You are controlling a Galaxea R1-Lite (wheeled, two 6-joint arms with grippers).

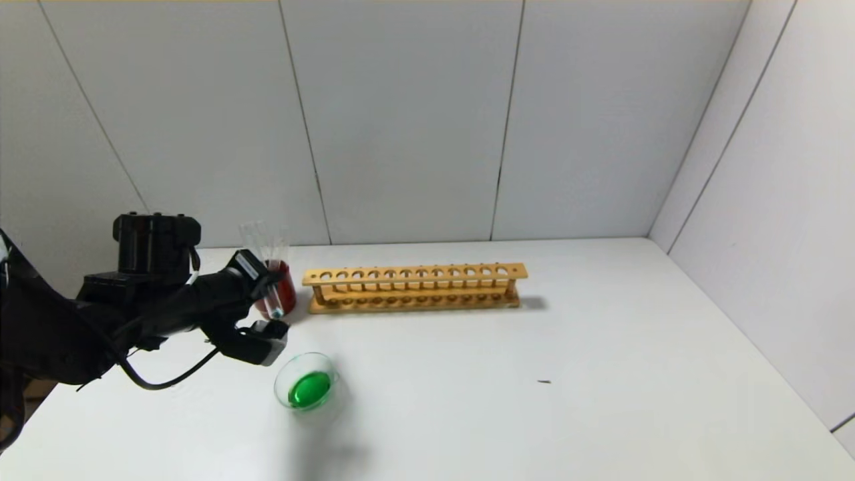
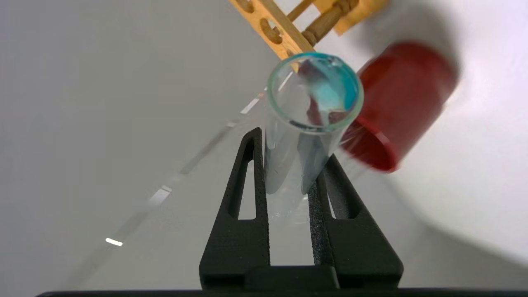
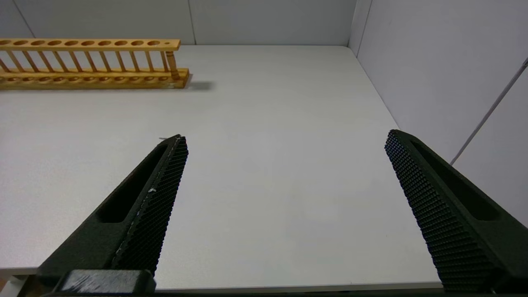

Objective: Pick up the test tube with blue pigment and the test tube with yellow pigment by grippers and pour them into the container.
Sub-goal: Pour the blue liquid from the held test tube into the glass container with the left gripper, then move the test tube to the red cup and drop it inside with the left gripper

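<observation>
1. Head view: your left gripper (image 1: 270,294) reaches in from the left side of the white table (image 1: 534,401) and sits right at the dark red cup (image 1: 284,288), which has clear tubes (image 1: 257,237) rising out of it. A tube with a trace of blue at its low end (image 1: 275,308) stands between the fingers, close against the cup. The container (image 1: 308,389) lies on the table just in front of the gripper and holds bright green liquid. The wooden rack (image 1: 415,287) stands to the right of the cup, all its holes vacant. You won't see the right arm here.

2. Left wrist view: your left gripper (image 2: 288,165) pinches the test tube with blue pigment (image 2: 305,123) between both fingers; only a teal-blue film clings inside its open mouth. The red cup (image 2: 396,107) is just beside it, the rack (image 2: 288,29) beyond.

3. Right wrist view: your right gripper (image 3: 284,138) hangs above bare table (image 3: 268,123), fingers spread wide and holding nothing; the rack (image 3: 90,62) is well apart from it.
</observation>
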